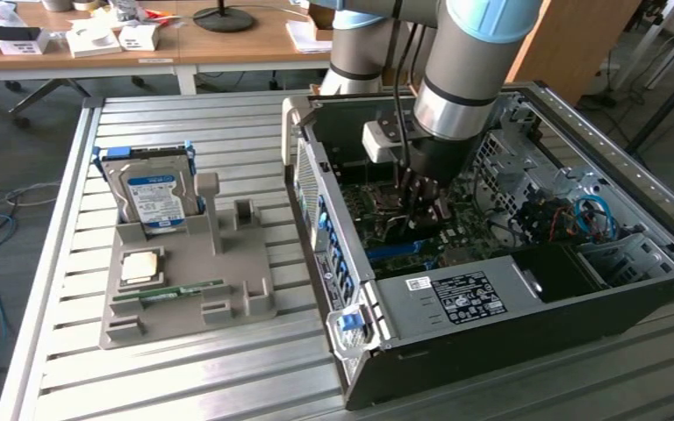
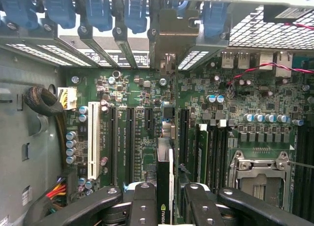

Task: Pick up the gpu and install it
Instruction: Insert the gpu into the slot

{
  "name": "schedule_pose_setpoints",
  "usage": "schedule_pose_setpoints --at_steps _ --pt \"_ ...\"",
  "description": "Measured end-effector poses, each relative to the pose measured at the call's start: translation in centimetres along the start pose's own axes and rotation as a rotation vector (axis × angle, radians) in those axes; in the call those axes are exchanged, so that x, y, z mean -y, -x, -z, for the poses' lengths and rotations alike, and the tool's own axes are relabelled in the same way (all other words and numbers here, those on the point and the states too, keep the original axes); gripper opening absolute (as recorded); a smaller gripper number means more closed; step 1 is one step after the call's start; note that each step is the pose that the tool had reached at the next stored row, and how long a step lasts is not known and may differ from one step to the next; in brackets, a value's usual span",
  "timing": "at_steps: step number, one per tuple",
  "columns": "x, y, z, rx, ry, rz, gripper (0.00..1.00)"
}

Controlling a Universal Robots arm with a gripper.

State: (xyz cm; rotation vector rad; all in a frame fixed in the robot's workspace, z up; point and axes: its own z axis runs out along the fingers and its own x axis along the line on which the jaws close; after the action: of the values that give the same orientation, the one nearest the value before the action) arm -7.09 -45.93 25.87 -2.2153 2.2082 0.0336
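Noted: gpu (image 2: 165,167) held edge-on in the gripper (image 2: 167,200), inside the open computer case (image 1: 431,368). Presents as a very slim flat card, black along the edge with a small green-and-white logo, upright over the motherboard (image 2: 142,93) and lined up with the long black slots. Cannot tell whether seated in a slot. Clamped narrowly from both sides by black jointed metal fingers (image 2: 142,201) with round rivets.

Green board beneath, densely studded with small cylindrical capacitors. Long white slot (image 2: 91,138) to one side of the card, shiny steel socket frame (image 2: 257,179) to the other. Blue plastic clips (image 2: 98,12) along the perforated rear wall.

Case lying on its side on a ribbed aluminium counter (image 1: 173,386). On the exterior view's left, well apart: moulded grey tray (image 1: 232,263) carrying an upright silver hard drive (image 1: 154,197), a square chip (image 1: 140,266) and a narrow green memory stick (image 1: 182,290).
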Motion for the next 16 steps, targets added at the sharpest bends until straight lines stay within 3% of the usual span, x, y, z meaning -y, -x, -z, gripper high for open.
schedule_pose_setpoints --at_steps 16 --pt "0.00 0.00 -0.14 0.0001 -0.0001 0.000 0.26"
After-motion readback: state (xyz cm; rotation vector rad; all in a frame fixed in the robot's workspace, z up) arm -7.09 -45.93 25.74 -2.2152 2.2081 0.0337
